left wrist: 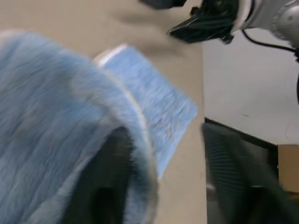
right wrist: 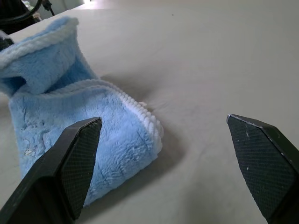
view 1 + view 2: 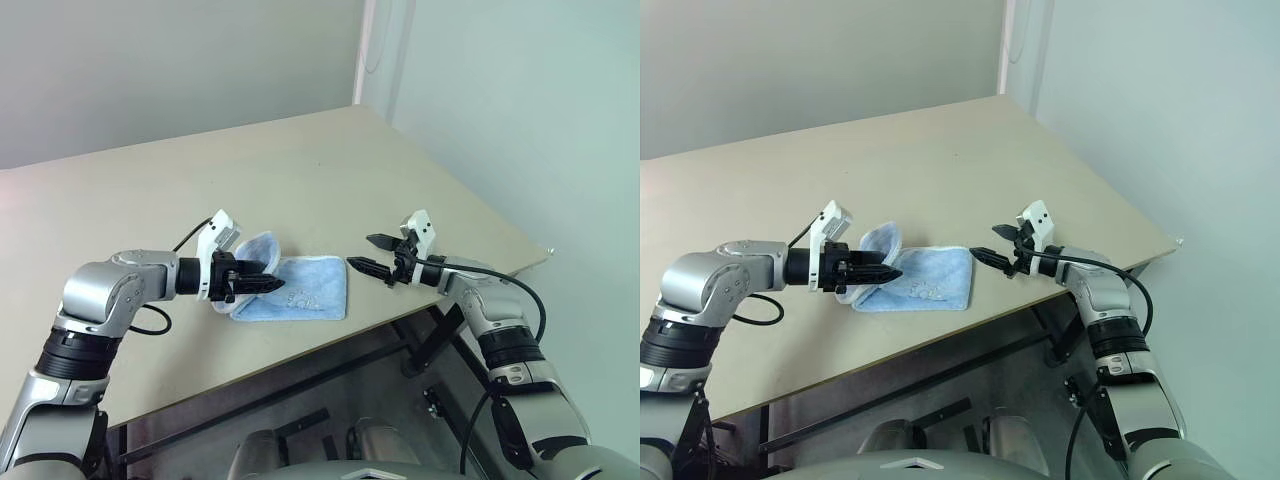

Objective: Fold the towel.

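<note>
One small light blue towel (image 3: 300, 290) lies near the front edge of the beige surface (image 3: 300, 170), a smooth, matte top with a plain, angled outline. Its cloth is plush terry, soft and fuzzy up close, with a ribbed white stitched edging running along its borders. Most of it rests flat in a rough rectangle, already doubled over on itself, while its left end rises in a rounded flap that curls up and over. A faint pale mark shows on the flat upper face.

Reaching in from the left, the left gripper (image 3: 262, 284) sits at that raised flap, its black fingers lying against the cloth where it curls; they are parted, not pressed together on the fabric. To the right, the right gripper (image 3: 368, 254) hovers just beside the towel's right edge, apart from it, with its two black, cross-hatched fingers (image 2: 77, 163) spread wide and nothing between them.
</note>
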Available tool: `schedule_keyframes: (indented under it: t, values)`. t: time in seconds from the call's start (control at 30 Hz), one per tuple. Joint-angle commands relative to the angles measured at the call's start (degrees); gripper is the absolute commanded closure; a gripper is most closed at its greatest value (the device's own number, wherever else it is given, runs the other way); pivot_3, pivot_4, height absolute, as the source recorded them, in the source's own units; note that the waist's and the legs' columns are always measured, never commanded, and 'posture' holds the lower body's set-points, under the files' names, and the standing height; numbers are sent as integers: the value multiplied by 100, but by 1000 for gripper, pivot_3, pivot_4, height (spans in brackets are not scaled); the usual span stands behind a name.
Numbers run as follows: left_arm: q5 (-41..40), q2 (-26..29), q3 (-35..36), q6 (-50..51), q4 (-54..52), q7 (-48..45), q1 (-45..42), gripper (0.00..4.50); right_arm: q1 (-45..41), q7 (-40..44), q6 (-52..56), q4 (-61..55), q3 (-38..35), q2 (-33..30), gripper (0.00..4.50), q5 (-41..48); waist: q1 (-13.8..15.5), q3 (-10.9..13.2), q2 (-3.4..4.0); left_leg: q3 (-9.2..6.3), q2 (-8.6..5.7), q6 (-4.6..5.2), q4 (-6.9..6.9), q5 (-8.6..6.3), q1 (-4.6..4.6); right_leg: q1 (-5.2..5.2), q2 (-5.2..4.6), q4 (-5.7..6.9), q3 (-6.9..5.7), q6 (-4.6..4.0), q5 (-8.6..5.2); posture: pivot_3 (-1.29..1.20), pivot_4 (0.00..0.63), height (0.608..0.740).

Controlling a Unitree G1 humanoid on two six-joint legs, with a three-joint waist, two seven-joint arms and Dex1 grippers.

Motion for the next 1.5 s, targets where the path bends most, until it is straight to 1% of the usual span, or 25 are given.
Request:
schedule_keyframes:
  t: [0.03, 0.07, 0.1, 0.13, 0.23, 0.43, 0.57, 0.77, 0.97, 1.03, 1.17, 1.27, 1.33, 1.47, 1.5]
  values:
    - [144, -216, -332, -170, 8, -199, -425, 508, -159, -139, -131, 35, -133, 27, 0, -21, 0, 0, 0, 0, 0, 0, 0, 0, 0, 0, 0, 0, 1, 0, 0, 0, 0, 740]
    - [203, -295, -440, -189, 85, -220, -531, 203, -150, -186, -145, 50, -140, 33, 0, -28, 1, 0, 0, 1, 0, 0, 1, 0, -1, 2, 1, -1, 1, -3, 2, 0, 0, 740]
    - [291, -350, -568, -223, 161, -257, -605, 23, -130, -222, -153, 50, -142, 36, 0, -31, 2, 0, 0, 1, -1, 0, 2, 0, -1, 2, 2, -1, 2, -9, 6, 0, 0, 740]
    - [428, -343, -676, -295, 222, -256, -624, 23, -63, -239, -149, -24, -136, 31, 0, -24, 0, 0, 0, 1, -1, 0, 2, 0, -2, 2, 8, -1, 9, -15, 10, 0, 0, 740]
    - [578, -314, -703, -346, 418, -255, -644, 23, 84, -274, -143, -194, -144, -2, 0, -14, -26, 0, 0, -3, 6, 0, -1, 0, 2, 2, 46, 0, 50, -13, 9, 0, 0, 740]
    - [1226, -148, -1083, -957, 473, -384, -489, 23, 126, -371, -154, -163, -162, -62, 0, -44, -14, 2, 3, -23, 11, 1, -3, 0, 2, -3, 68, 10, 50, -10, 6, 0, 0, 740]
    - [1108, -227, -580, -1408, 401, -418, -394, 23, 79, -394, -235, -83, -98, -52, 0, -137, -10, 2, 3, -20, 9, 1, 3, 0, -1, -1, 65, 8, 56, -12, 5, 0, 0, 740]
    - [852, 36, 264, -2197, 96, -792, 80, 23, 19, -345, -266, -5, -78, -7, 0, -150, -20, 2, 3, -20, 10, 1, 0, 0, 1, -2, 66, 8, 58, -17, 8, 0, 0, 740]
    - [700, 260, 851, -2333, 56, -870, 487, 23, -97, -301, -351, 184, -13, 88, 0, -212, -11, 2, 3, -20, 10, 1, 6, 0, 0, 3, 65, 8, 58, -18, 8, 0, 0, 740]
    - [710, 294, 874, -2334, 5, -888, 637, 23, -142, -299, -394, 264, -11, 114, 0, -236, -12, 2, 3, -19, 10, 1, 8, 1, 1, 4, 64, 8, 60, -17, 8, 0, 0, 740]
    - [792, 253, 572, -2156, -96, -913, 830, 23, -255, -328, -523, 459, 14, 155, 0, -328, -10, 2, 3, -19, 10, 1, 6, 0, 2, 5, 65, 8, 61, -20, 10, 0, 0, 740]
    - [960, 234, 256, -2058, -75, -870, 848, 639, -365, -445, -649, 658, 1, 180, 0, -458, -8, 2, 3, -20, 9, 1, 6, 0, 2, 5, 65, 9, 60, -19, 10, 0, 0, 740]
    - [1071, 208, 113, -1975, -28, -763, 835, 1391, -428, -511, -713, 794, -35, 183, 0, -511, -12, 2, 3, -19, 9, 1, 7, 0, 2, 5, 65, 9, 61, -19, 10, 0, 0, 740]
    - [1598, 338, -219, -2324, 106, -690, 903, 2919, -382, -488, -765, 836, -48, 156, 0, -547, -14, 2, 3, -19, 9, 1, 4, 0, 2, 3, 66, 9, 62, -19, 11, 0, 0, 740]
    - [1727, 351, -277, -2413, 138, -638, 920, 3224, -346, -492, -777, 823, -35, 148, 0, -574, -18, 2, 3, -19, 9, 1, 3, 0, 3, 3, 67, 10, 62, -19, 11, 0, 0, 740]
